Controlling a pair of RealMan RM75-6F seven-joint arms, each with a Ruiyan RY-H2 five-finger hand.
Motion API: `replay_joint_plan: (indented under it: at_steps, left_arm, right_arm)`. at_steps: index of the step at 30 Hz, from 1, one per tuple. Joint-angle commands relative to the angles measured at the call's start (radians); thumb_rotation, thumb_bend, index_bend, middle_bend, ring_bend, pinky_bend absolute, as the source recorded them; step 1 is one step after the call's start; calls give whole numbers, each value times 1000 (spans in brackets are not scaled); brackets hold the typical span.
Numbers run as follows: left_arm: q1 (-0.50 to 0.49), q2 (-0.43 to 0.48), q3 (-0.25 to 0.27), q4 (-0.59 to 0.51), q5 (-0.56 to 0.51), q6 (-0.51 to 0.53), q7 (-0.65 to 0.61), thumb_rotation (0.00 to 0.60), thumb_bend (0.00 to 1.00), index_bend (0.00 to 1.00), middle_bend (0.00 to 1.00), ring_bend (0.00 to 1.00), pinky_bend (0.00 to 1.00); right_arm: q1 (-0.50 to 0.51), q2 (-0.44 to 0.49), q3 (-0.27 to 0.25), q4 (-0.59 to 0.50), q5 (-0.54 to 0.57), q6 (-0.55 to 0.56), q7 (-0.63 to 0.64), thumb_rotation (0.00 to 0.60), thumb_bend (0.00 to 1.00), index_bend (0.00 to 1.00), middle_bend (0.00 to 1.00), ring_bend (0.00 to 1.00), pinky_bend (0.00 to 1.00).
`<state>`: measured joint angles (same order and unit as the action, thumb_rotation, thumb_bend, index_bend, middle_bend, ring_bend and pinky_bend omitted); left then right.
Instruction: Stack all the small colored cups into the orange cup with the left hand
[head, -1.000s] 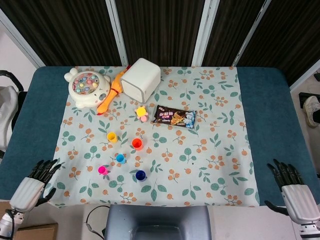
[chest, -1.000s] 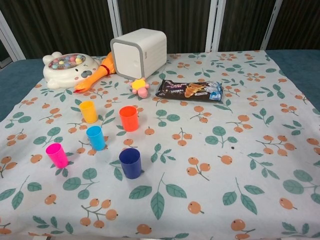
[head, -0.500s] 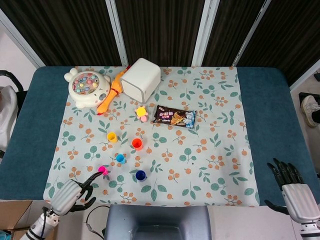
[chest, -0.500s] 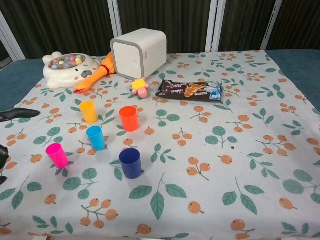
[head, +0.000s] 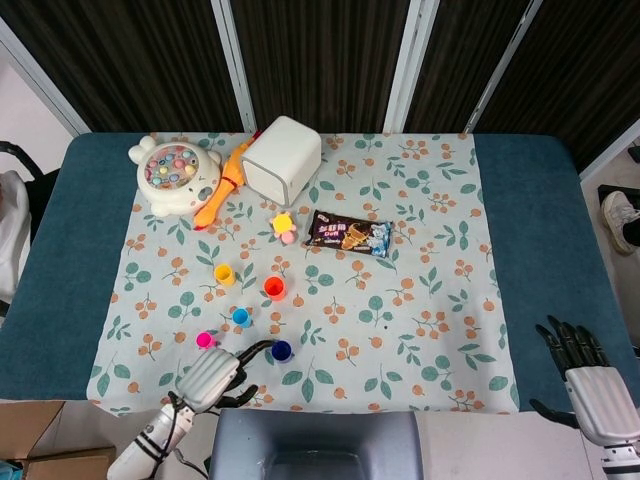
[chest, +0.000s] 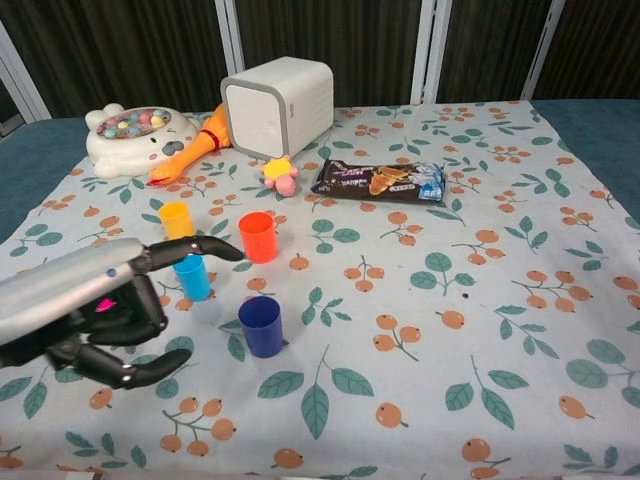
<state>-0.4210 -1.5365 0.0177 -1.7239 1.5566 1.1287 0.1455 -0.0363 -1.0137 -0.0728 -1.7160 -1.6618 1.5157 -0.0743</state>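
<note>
Head view: the left robot hand (head: 212, 377) hovers above the near edge of the tabletop (head: 530, 230), fingers partly closed and holding nothing, fingertips just beside the dark blue cup (head: 281, 350). The orange cup (head: 274, 288) stands upright mid-cloth, with the yellow cup (head: 224, 273), light blue cup (head: 240, 316) and pink cup (head: 204, 340) apart from it. The right robot hand (head: 590, 385) rests spread off the right edge. Chest view: the left robot hand (chest: 85, 305) covers most of the pink cup (chest: 103, 304); the orange cup (chest: 258, 237) stands beyond its fingertips (chest: 225, 250).

Bright, even overhead light; soft shadows, both views sharp.
</note>
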Motion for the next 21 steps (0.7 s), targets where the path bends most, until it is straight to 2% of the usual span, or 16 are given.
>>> replay_joint_plan:
  at_steps: [1, 12, 21]
  left_arm:
    - [-22, -109, -59, 80, -97, -31, 73, 600, 359, 176, 1000, 1000, 1000]
    - [-69, -200, -98, 152, -202, -97, 114, 600, 346, 202, 1000, 1000, 1000]
    - [-74, -218, -85, 186, -201, -74, 142, 600, 345, 319, 1000, 1000, 1000]
  right_arm:
    - [-3, 5, 2, 1, 0, 10, 12, 600, 213, 0, 0, 0, 0]
    - [-10, 17, 2, 6, -6, 28, 41, 600, 213, 0, 0, 0, 0]
    - [-17, 24, 2, 16, -13, 46, 65, 600, 213, 0, 0, 0, 0]
